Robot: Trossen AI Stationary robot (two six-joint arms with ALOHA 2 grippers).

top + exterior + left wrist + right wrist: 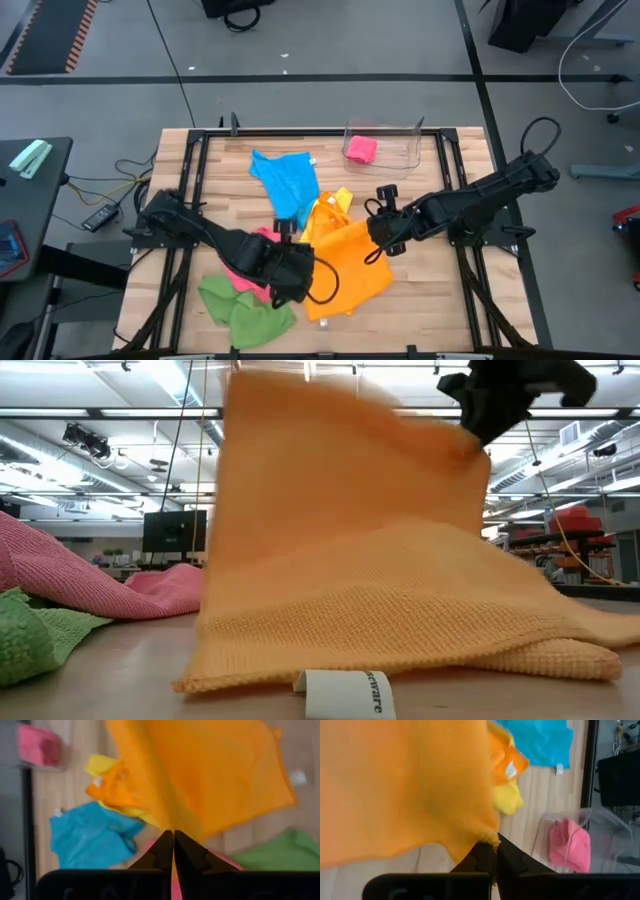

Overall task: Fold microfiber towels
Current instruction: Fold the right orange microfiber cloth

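Overhead, the orange towel (345,268) is lifted between both grippers, left gripper (298,262) and right gripper (380,232) apparently clamped on its corners.

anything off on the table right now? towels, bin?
Nothing damaged or spilled. The unfolded towels lie crumpled mid-table: blue towel, yellow towel, green towel. Both pincers, left and right, are shut on the orange towel, holding it up. A pink towel sits in the clear bin.

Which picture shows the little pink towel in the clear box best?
The right wrist view: the pink towel shows large inside the clear bin. The high view shows it tiny, the left wrist view blurred at the edge, the low view not at all.
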